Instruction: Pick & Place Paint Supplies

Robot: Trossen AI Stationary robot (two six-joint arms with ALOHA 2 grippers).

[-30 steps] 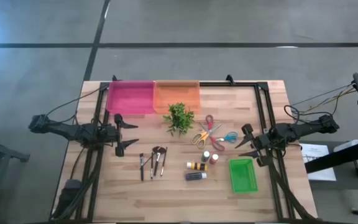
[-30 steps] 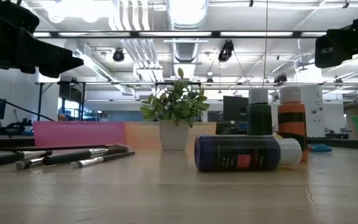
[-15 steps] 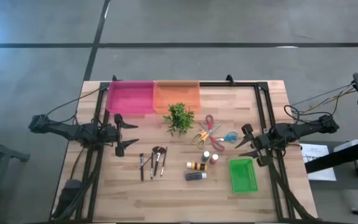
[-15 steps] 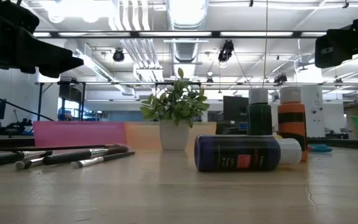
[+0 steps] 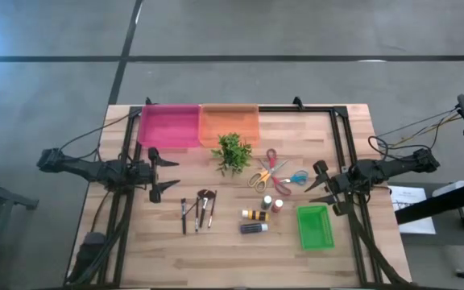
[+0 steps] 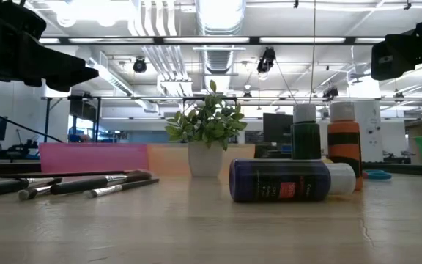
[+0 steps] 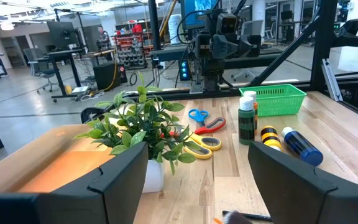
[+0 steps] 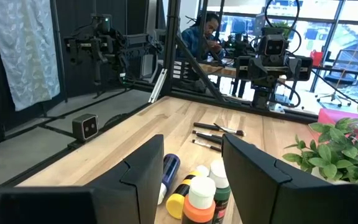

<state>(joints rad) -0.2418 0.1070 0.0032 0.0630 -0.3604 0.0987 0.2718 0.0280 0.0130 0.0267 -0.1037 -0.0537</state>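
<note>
The left gripper (image 5: 170, 173) hovers above the left side of the tabletop (image 5: 216, 250), its jaws spread wide and holding nothing. The right gripper (image 5: 311, 185) hovers above the right side, its jaws also apart but narrower, and empty too.

The brushes (image 5: 198, 211) lie together well back from the front edge, a little left of the middle. The two tubes (image 5: 254, 221) lie flat just to the right of them, and two small bottles (image 5: 271, 204) stand upright just behind the tubes. A green basket (image 5: 315, 226) sits near the front right corner. A plant (image 5: 232, 152) stands in the middle, with scissors (image 5: 274, 173) beside it. A pink bin (image 5: 170, 126) and an orange bin (image 5: 229, 125) touch each other at the back edge.
</note>
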